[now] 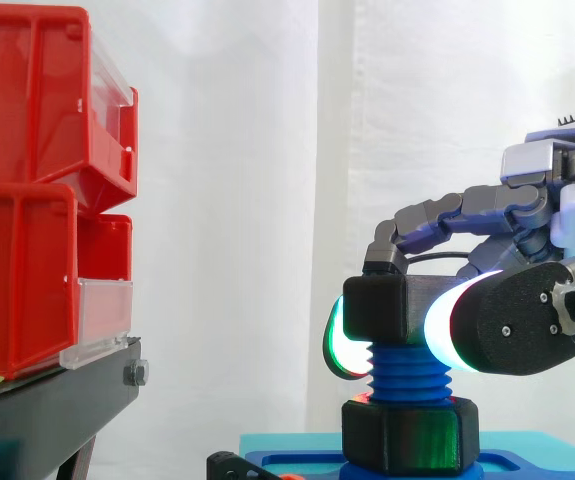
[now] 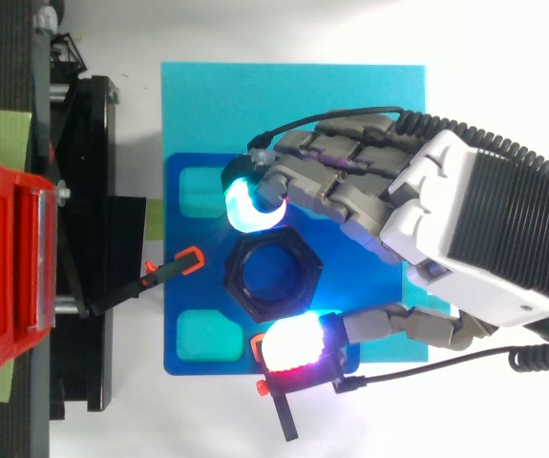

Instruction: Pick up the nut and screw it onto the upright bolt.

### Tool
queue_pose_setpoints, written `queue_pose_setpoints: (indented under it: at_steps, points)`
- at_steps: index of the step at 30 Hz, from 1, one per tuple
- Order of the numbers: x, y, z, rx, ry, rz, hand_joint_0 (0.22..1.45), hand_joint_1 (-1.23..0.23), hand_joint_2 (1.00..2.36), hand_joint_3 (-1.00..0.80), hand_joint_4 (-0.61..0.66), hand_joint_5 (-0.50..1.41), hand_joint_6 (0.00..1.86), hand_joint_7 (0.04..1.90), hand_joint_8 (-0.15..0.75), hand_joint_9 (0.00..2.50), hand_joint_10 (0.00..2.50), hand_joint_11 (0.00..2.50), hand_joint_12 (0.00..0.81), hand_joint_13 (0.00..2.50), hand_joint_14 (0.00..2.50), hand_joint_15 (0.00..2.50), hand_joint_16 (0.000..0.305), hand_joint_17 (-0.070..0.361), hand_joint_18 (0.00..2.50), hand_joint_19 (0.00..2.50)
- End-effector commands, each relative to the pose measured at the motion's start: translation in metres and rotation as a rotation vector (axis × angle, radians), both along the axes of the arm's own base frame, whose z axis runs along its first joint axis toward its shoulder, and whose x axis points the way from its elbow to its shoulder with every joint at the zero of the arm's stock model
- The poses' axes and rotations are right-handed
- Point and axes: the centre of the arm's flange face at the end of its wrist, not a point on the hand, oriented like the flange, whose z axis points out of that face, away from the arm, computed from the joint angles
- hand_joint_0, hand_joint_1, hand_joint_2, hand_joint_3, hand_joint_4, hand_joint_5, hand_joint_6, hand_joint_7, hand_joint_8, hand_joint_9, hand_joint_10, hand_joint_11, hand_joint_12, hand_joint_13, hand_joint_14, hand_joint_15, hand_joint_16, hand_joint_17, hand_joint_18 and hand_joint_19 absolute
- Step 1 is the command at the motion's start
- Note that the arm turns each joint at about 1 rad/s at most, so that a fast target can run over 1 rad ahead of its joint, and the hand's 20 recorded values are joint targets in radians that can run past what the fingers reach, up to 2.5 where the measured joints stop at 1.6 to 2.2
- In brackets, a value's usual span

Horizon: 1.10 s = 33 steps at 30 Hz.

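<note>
Where the curled fingers [image 2: 252, 205] close, they pinch the black hexagonal nut [image 2: 235, 277] between two glowing pads, a cyan one on one flat and a white-and-red one on the opposite flat. The hand [image 2: 465, 229] reaches in level from the right in the side view. The nut sits at the very top of the blue bolt [image 1: 407, 372], its bore vertical and in line with the bolt's upright long axis, with bare thread showing below it. A second black hexagonal piece [image 1: 412, 435] rings the bolt's foot.

The bolt stands at the middle of a dark blue plate [image 2: 174, 286], which lies on a cyan mat [image 2: 293, 105] on the white surface [image 2: 484, 57]. A black lever [image 2: 190, 260] with an orange tip crosses the plate's left edge, and a second lever [image 2: 279, 405] sits at its bottom edge in the top view.

Beyond the left edge, stacked red bins [image 1: 27, 180] with clear front strips [image 1: 102, 320] sit on a black stand [image 1: 47, 410]. They are well apart from the bolt, before a white curtain [image 1: 267, 150].
</note>
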Motion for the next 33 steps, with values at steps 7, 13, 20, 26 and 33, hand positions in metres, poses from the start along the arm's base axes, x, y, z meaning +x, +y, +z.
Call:
queue_pose_setpoints:
  at_steps: [7, 13, 20, 26, 33]
  points:
    - [0.0, -0.002, 0.0, 0.001, -0.003, 0.0, 0.56, -0.66, 1.0, -0.5, 0.2, -0.13, 0.5, 1.25, 0.276, 0.79, 0.01, 0.27, 0.305, 0.59, 0.0, 0.08, 0.038, 0.086, 0.55, 0.25]
    - [0.0, -0.004, -0.002, -0.001, 0.003, -0.002, 0.56, -0.66, 1.0, -0.5, 0.2, -0.13, 0.5, 1.25, 0.277, 0.79, 0.01, 0.27, 0.305, 0.59, 0.0, 0.07, 0.038, 0.086, 0.55, 0.25]
    - [-0.005, -0.005, -0.015, 0.007, -0.034, -0.001, 0.56, -0.66, 1.0, -0.5, 0.2, -0.13, 0.5, 1.26, 0.277, 0.78, 0.01, 0.27, 0.305, 0.59, 0.0, 0.08, 0.038, 0.086, 0.55, 0.25]
    - [-0.004, -0.005, -0.015, 0.009, -0.046, -0.001, 0.56, -0.66, 1.0, -0.5, 0.2, -0.13, 0.5, 1.25, 0.275, 0.78, 0.01, 0.27, 0.303, 0.59, 0.0, 0.08, 0.038, 0.086, 0.55, 0.25]
    - [-0.005, -0.006, -0.016, 0.005, -0.035, -0.001, 0.53, -0.68, 1.0, -0.5, 0.17, -0.19, 0.5, 1.03, 0.257, 0.7, 0.01, 0.25, 0.32, 0.54, 0.0, 0.09, 0.042, 0.094, 0.51, 0.26]
